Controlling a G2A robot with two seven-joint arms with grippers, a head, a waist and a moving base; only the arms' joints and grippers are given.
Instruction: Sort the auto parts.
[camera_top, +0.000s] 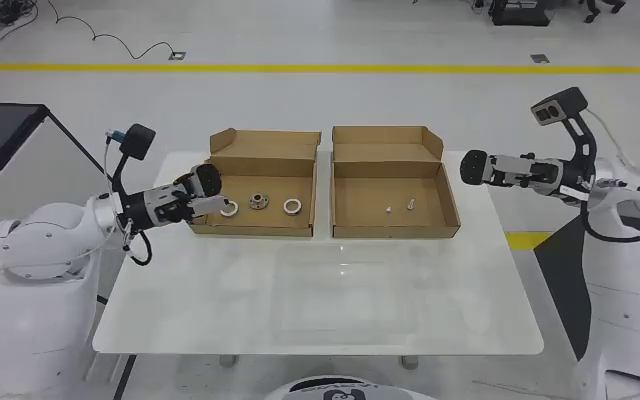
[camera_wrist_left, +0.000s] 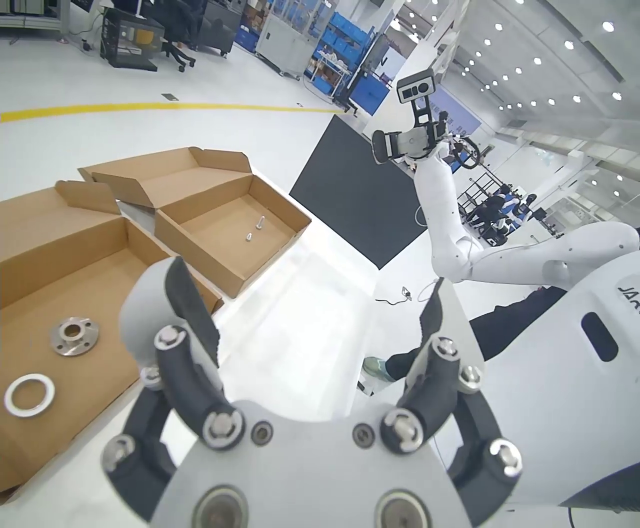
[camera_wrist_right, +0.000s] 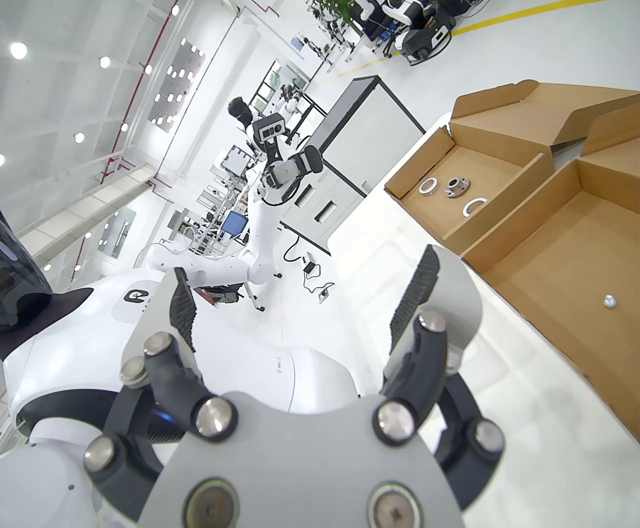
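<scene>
No legible text or labels.

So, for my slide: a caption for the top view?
Open left gripper at the left box of two rings and a flange; open right gripper beside the right box with two bolts.

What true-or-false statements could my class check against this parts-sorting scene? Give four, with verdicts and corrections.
1. The box holding the flange also holds two rings. True.
2. The other box holds three bolts. False: it holds two small bolts.
3. The left gripper and the right gripper are both open and empty. True.
4. The right gripper hangs over the middle of the other box. False: it is outside that box, near the edge of the table.
</scene>
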